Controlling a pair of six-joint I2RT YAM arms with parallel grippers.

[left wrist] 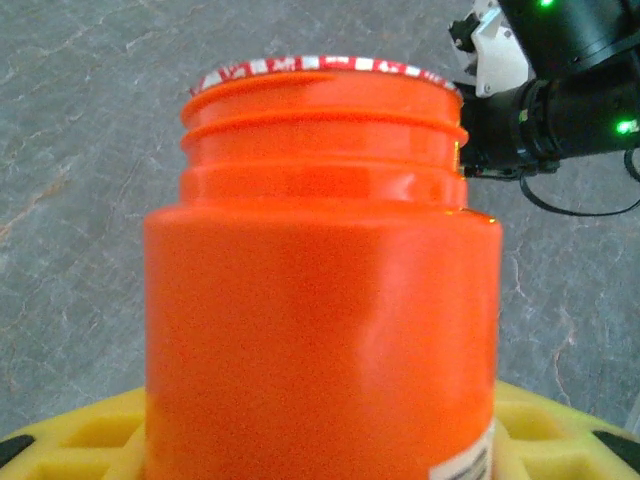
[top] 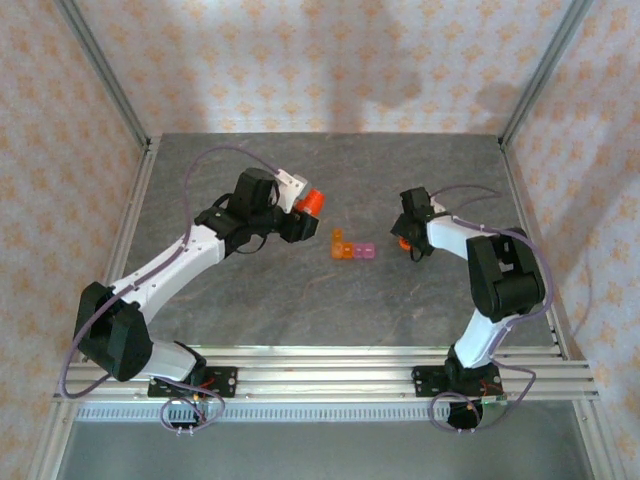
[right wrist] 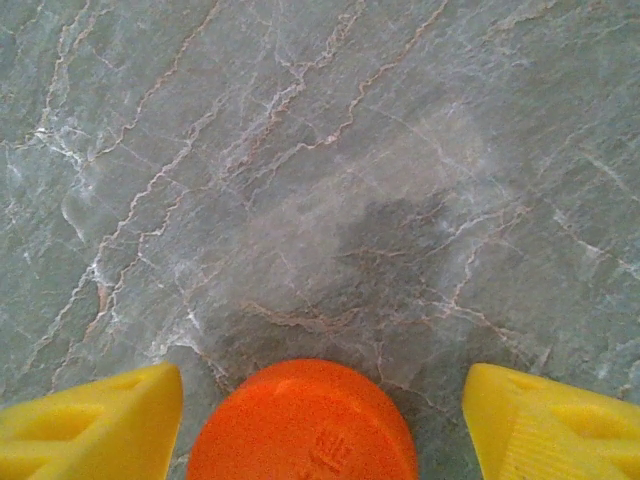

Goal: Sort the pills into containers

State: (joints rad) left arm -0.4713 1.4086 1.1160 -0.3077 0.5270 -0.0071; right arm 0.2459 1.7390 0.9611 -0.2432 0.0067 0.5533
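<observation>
Right wrist view, nearest: the right end effector (right wrist: 322, 410) stands open, its two yellow fingers (right wrist: 90, 425) spread wide.
Between those fingers: a round orange plastic cap (right wrist: 302, 425) lies flat on the grey veined stone counter (right wrist: 300, 150) with a gap on each side. Nothing is gripped.
Why so: the cap looks set down here, just beside the strip of plastic cells, and this arm is low around it, probably to grip it.
Left wrist view, nearest: the left end effector (left wrist: 320, 455) is closed on the lower body of an orange cylindrical plastic bottle (left wrist: 320, 300), with yellow pads at both flanks.
Bottle mouth: it is uncapped, with bare screw threads. A red-and-white printed edge runs round the rim, probably a seal. What is inside I cannot tell.
Why so: a grip low on the body leaves the mouth free for opening or pouring.
Top external view, mid-counter: the containers (top: 352, 247), a short flat strip of joined translucent plastic cells, orange on the left and pink on the right, lie between the two arms. They are near the bottle and touched by neither end effector.
Next, as a judgement: the mouth must be cleared and then tipped over the cells.
</observation>
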